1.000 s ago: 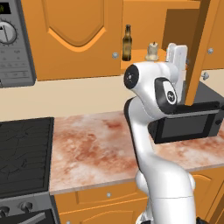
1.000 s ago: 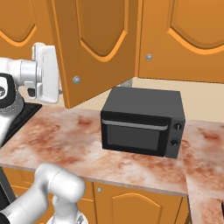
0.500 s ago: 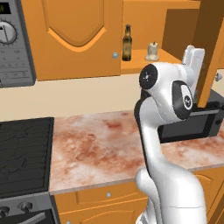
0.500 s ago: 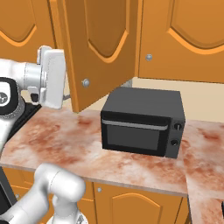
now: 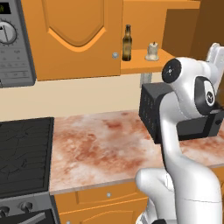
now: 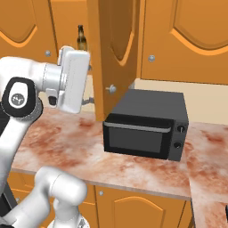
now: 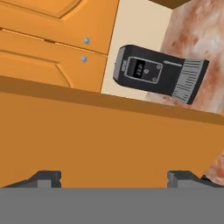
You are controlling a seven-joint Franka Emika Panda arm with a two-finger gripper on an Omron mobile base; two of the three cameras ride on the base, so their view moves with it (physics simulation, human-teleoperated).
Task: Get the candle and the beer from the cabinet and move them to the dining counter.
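With the cabinet [image 5: 144, 35] door swung open, beer [image 5: 127, 43] and candle [image 5: 152, 51] sit on its shelf, candle at the beer's 3 o'clock. Gripper [image 7: 113, 177] is spread wide, empty, against the door [image 7: 109, 140]. Door step is still under way; next it must keep swinging the door wider.

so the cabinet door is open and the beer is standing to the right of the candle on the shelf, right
Not quite. In the left base view the cabinet door is open, but the beer stands to the left of the candle, not to its right. Both are upright on the shelf.
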